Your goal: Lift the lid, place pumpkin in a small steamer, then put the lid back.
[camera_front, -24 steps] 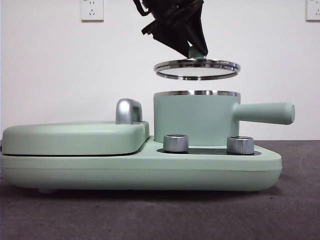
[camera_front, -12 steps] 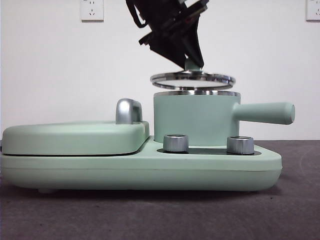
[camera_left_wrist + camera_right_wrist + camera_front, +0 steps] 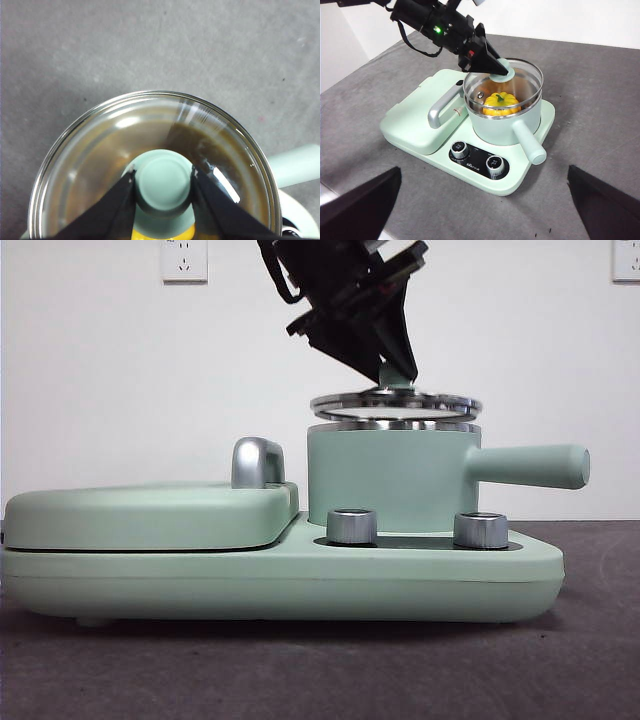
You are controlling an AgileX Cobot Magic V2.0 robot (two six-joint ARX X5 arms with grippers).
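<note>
Your left gripper (image 3: 163, 186) clamps the mint-green knob of the lid (image 3: 393, 403), holding it just above the chrome rim of the small steamer (image 3: 390, 480), with a thin gap visible in the front view. The lid sits slightly off level and a touch off centre over the steamer, so one edge could catch the rim and seat crooked; letting go then would leave it cocked or sliding toward the long side handle (image 3: 528, 465). The knob is smooth and rounded, so a grip this far up could let it twist between the jaws.

The pumpkin (image 3: 501, 103) already lies inside the steamer, glossy yellow, ribbed, with a short green stem; if that stem stands high, the lid may ride on it.

The lid is clear glass in a shiny metal band. The steamer is a matte cylinder standing on the wide base (image 3: 280, 570), behind two silver knobs (image 3: 352, 526).

Your right gripper (image 3: 480, 200) waits well apart from the steamer, jaws spread wide, holding nothing.
</note>
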